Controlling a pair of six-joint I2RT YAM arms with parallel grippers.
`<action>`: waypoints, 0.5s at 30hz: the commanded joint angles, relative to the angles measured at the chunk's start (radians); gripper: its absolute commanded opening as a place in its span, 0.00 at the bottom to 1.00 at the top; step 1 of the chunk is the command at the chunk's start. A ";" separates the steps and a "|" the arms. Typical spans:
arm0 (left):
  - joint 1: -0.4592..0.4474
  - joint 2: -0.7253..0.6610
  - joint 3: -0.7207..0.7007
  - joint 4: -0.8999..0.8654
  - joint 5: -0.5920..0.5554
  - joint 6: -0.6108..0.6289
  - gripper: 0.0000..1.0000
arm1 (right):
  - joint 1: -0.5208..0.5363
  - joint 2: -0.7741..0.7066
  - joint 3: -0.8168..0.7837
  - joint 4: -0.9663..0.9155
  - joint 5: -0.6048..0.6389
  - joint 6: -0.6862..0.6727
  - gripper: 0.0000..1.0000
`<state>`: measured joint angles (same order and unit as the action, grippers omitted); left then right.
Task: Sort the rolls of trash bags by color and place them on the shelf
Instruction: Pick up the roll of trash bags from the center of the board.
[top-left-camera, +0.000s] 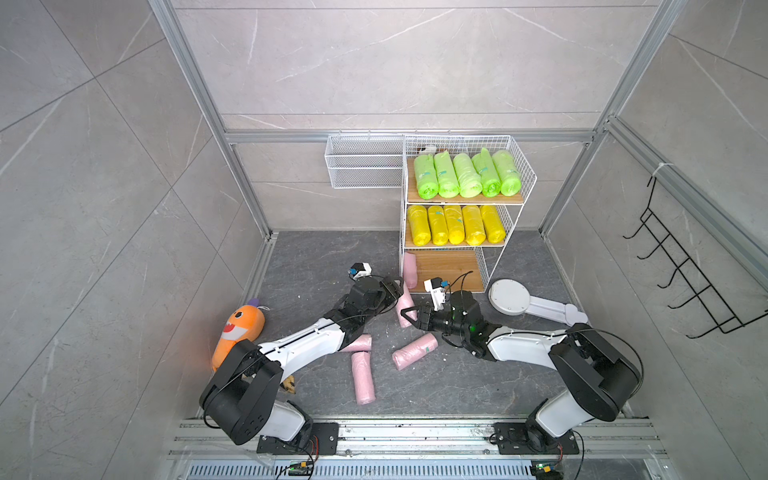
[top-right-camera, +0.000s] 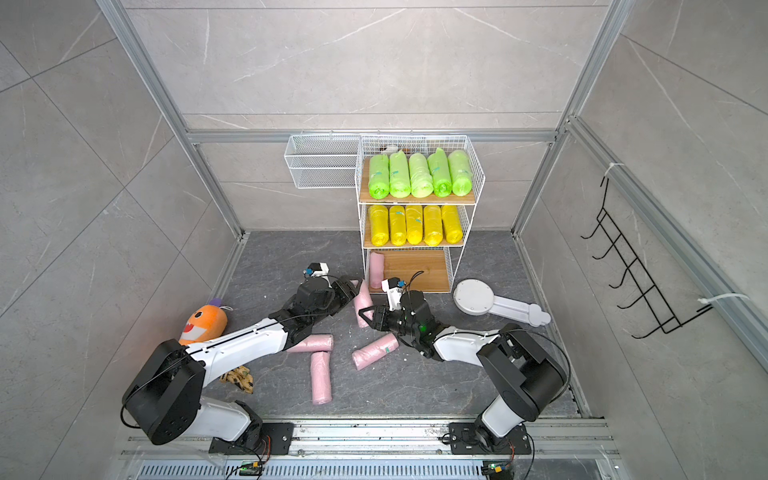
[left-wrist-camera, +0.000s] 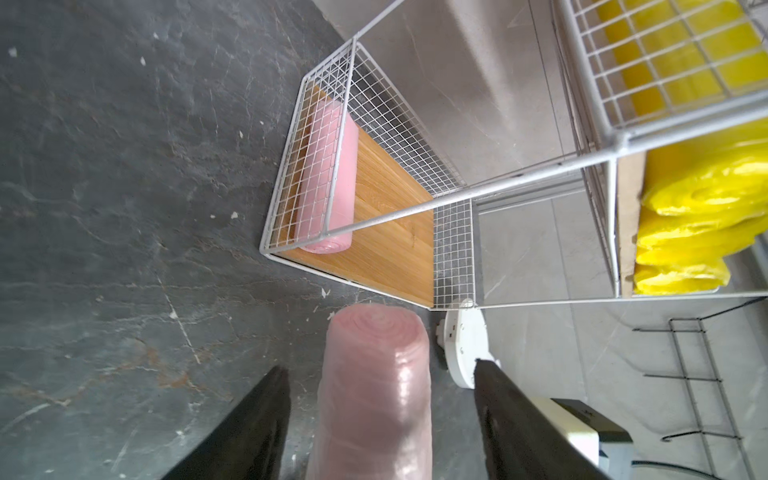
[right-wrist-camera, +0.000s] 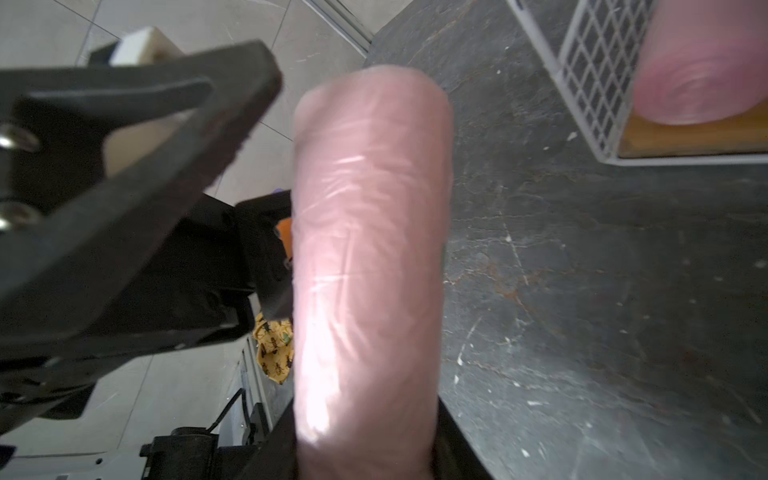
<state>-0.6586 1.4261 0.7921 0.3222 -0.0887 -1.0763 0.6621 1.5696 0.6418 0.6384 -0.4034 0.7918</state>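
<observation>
Site: robot-lab test cell, mock-bathroom fit-out. Evid.: silver aluminium-extrusion frame w/ grey marble-look wall panels; dark slate-look floor slab; two black-and-white robot arms bolted to metal base rail, 6 o'clock.

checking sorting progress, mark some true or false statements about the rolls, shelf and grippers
1. Five green rolls lie on the shelf's top tier. True.
2. The middle tier stands empty. False: it holds five yellow rolls.
3. One pink roll lies on the bottom tier. True.
4. The left gripper clamps the roll between the arms. False: its jaws stand open either side of it; the right gripper holds it.
5. Three pink rolls lie on the floor. True.
</observation>
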 joint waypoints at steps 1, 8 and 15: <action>-0.002 -0.054 0.019 -0.049 -0.082 0.089 0.81 | -0.030 -0.087 -0.032 -0.081 0.082 -0.080 0.37; 0.005 -0.119 -0.008 -0.115 -0.156 0.177 0.83 | -0.165 -0.133 -0.060 -0.250 0.207 -0.163 0.37; 0.007 -0.115 -0.012 -0.120 -0.129 0.189 0.84 | -0.203 0.001 0.044 -0.221 0.267 -0.189 0.37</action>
<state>-0.6563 1.3243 0.7860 0.2035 -0.2096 -0.9260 0.4603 1.5299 0.6243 0.3962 -0.1810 0.6445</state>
